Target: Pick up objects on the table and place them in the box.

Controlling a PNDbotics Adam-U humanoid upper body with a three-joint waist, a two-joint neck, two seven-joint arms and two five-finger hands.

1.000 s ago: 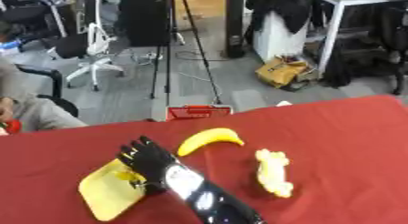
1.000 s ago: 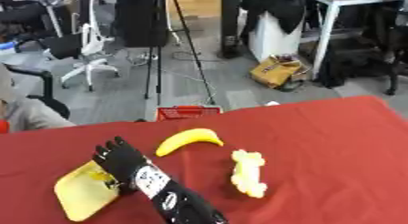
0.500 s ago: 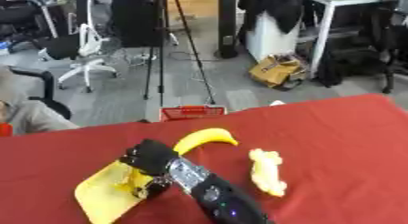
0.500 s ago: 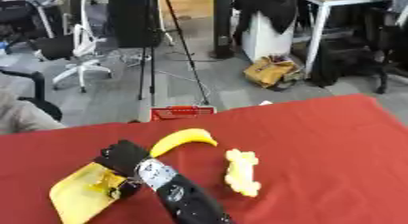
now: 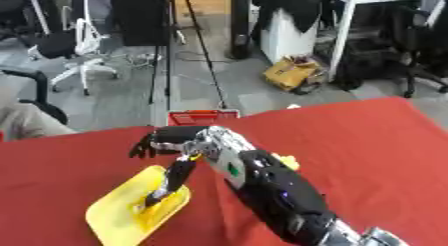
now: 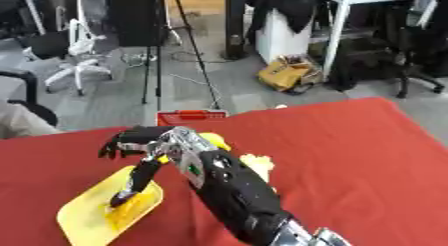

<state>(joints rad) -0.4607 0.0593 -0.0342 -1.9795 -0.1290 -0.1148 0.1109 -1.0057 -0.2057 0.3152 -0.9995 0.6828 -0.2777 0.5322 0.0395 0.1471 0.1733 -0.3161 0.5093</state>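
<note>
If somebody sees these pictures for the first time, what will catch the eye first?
The black and silver right hand reaches from the lower right across the red table, its fingers curled downward. Beneath its thumb lies a yellow tray at lower left. Pale yellow things peek out behind the arm, mostly hidden.

both views are taken from the head of the robot, looking down and forward over the red bench (image 5: 367, 140) towards an office floor with chairs and desks beyond its far edge. the two pictures are set side by side as a stereo pair, so nearly the same scene is shared; in the right eye view everything is shifted a little to the left. the bench is seen close, filling the lower half, and its far edge runs askew, higher on the right. the right arm is seen very near, entering from the lower right, with the robot hand (image 5: 166, 140) shown in both views above a yellow tray (image 6: 83, 217).
</note>
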